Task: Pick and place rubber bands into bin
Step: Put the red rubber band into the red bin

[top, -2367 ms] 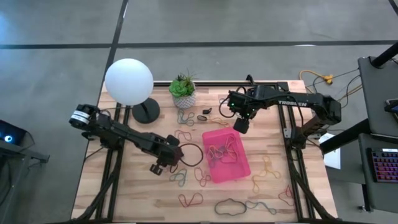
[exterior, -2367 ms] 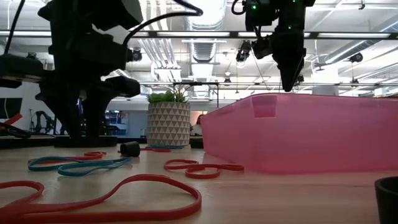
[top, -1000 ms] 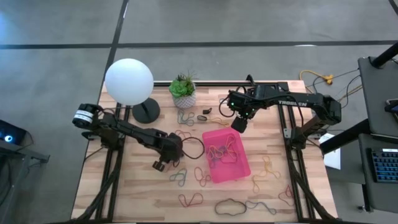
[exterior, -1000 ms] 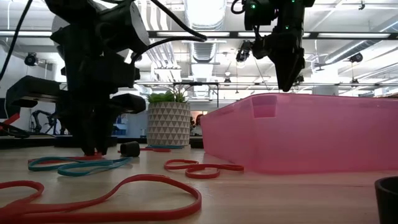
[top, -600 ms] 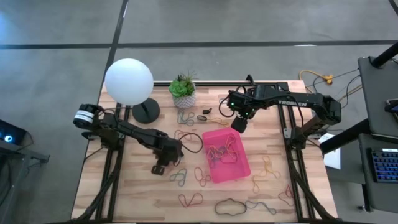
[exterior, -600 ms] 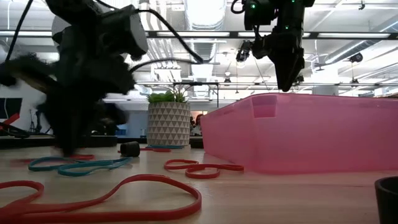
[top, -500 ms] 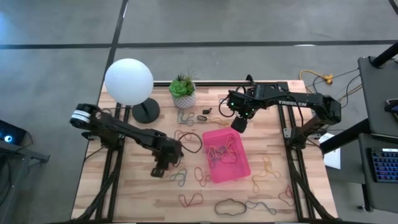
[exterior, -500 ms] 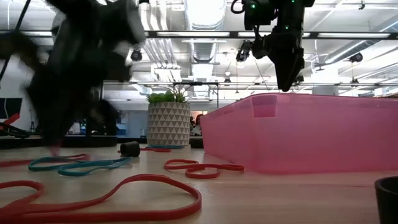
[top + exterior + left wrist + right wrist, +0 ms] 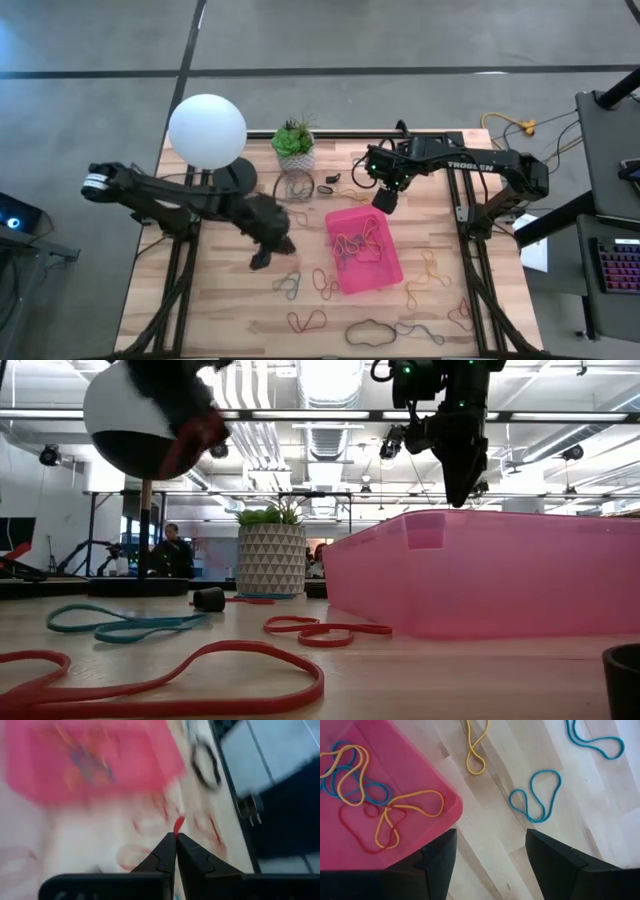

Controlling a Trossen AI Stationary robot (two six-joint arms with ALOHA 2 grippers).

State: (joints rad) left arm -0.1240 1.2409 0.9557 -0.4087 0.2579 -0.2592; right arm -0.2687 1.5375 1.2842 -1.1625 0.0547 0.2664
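The pink bin [image 9: 365, 250] lies mid-table with yellow, blue and red rubber bands [image 9: 365, 795] in it. More bands lie loose around it: a red loop [image 9: 180, 675], a teal one [image 9: 125, 625], several along the near edge [image 9: 370, 330]. My left gripper [image 9: 262, 255] is raised left of the bin and blurred; it is shut on a red band [image 9: 178, 825] and shows high in the low view [image 9: 195, 425]. My right gripper [image 9: 385, 200] hangs open above the bin's far edge [image 9: 491, 834], touching nothing. My left gripper pinches a red rubber band between its two shut fingers; a short red piece [image 9: 178, 825] sticks out beyond the fingertips. The band is lifted clear of the table. How the remainder of the band hangs is lost in blur.
A white patterned plant pot [image 9: 296, 155] and a globe lamp [image 9: 207, 130] stand at the far left of the table. A small black piece [image 9: 208, 598] lies near the pot. Bare wood shows between the bin and the left edge.
My left gripper stood with its fingertips down at a red band on the table left of the bin, then swung quickly upward, its arm stretching out. That red band is gone from beside the teal one on the table.
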